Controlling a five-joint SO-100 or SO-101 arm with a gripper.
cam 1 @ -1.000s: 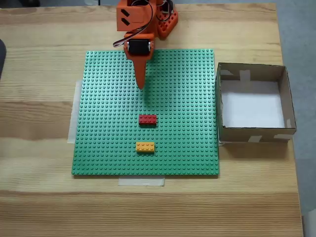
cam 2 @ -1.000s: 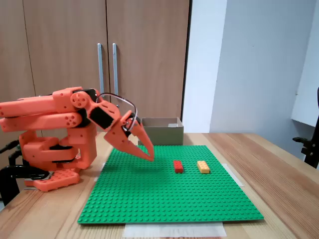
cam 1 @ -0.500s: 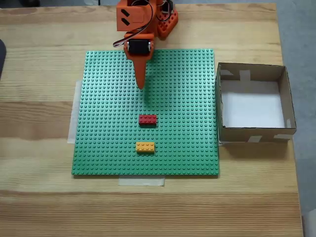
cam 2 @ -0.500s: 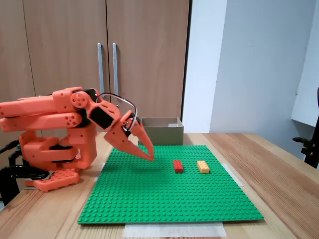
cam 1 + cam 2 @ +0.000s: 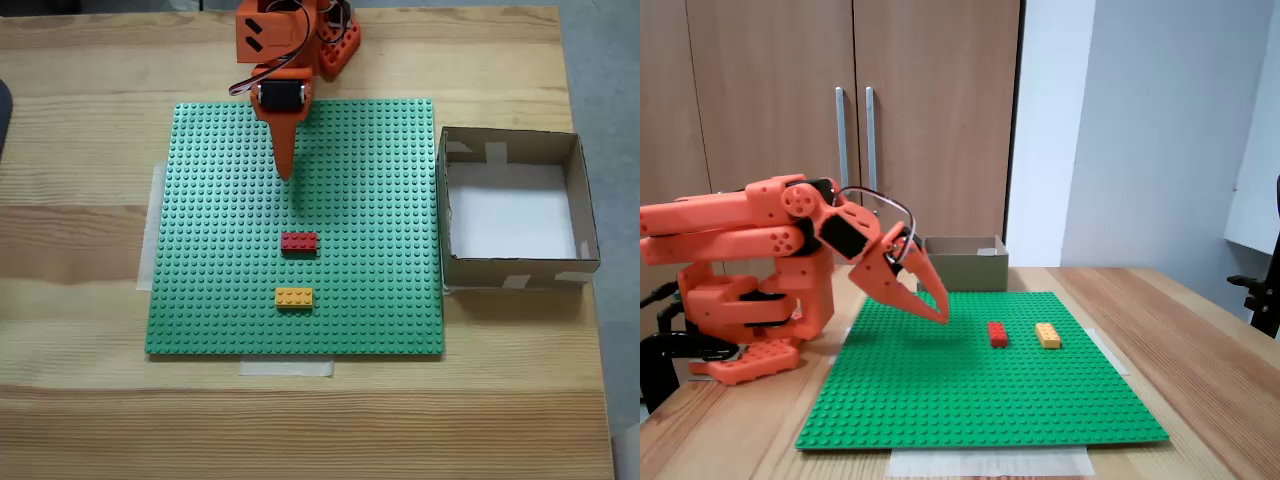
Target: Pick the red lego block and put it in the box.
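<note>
The red lego block (image 5: pixel 299 241) (image 5: pixel 997 334) lies flat near the middle of the green baseplate (image 5: pixel 380 180) (image 5: pixel 970 400). The box (image 5: pixel 590 215) (image 5: pixel 960 262), brown cardboard with a white floor, stands off the plate's right edge in a fixed view from above. My orange gripper (image 5: pixel 286 173) (image 5: pixel 939 313) points down over the plate, a short way short of the red block, its fingers together and holding nothing.
An orange-yellow brick (image 5: pixel 294 297) (image 5: pixel 1047 334) lies just past the red one, farther from the arm. The arm's orange base (image 5: pixel 740 310) sits on the wooden table (image 5: pixel 80 400). Pale tape strips hold the plate's edges.
</note>
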